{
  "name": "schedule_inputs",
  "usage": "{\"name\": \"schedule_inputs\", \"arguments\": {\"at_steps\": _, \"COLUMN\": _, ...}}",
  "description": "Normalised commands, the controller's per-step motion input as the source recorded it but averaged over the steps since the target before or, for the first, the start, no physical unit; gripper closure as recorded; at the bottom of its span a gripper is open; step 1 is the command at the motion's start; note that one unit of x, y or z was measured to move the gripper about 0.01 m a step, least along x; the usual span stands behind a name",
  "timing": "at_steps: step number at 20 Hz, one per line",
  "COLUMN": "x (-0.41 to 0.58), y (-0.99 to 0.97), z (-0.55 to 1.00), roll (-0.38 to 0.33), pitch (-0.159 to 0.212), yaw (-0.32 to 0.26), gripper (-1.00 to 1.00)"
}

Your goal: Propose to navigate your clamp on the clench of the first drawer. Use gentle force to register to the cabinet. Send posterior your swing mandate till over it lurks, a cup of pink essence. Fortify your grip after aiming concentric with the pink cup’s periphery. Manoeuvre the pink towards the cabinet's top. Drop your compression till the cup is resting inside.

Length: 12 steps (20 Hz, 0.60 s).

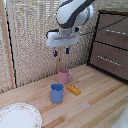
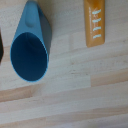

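The pink cup (image 1: 64,76) stands upright on the wooden table, its handle toward the exterior view's right. My clamp (image 1: 61,51) hangs well above it, blue-tipped fingers apart with nothing between them. The cabinet (image 1: 111,44) stands at the exterior view's right, both drawer fronts flush with its face, silver bar handles showing. In the wrist view a dark fingertip shows at the left edge, but not the pink cup; only the blue mug (image 2: 31,49) and the flat orange piece (image 2: 95,22) appear on the planks.
A blue mug (image 1: 57,93) stands in front of the pink cup, with a flat orange piece (image 1: 73,89) beside it. A patterned white plate (image 1: 18,117) lies at the exterior view's lower left. A woven screen backs the table.
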Motion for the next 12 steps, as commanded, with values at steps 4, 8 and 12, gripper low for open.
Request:
{"name": "schedule_inputs", "arguments": {"at_steps": 4, "x": 0.000, "y": -0.04, "z": 0.11, "roll": -0.276, "pitch": -0.040, "yaw": 0.080, "gripper": -1.00}}
{"name": "schedule_inputs", "arguments": {"at_steps": 8, "x": 0.000, "y": -0.07, "z": 0.17, "roll": -0.337, "pitch": -0.054, "yaw": 0.109, "gripper": -1.00}}
{"name": "schedule_inputs", "arguments": {"at_steps": 12, "x": 0.000, "y": -0.04, "z": 0.24, "roll": -0.318, "pitch": -0.047, "yaw": 0.109, "gripper": -1.00}}
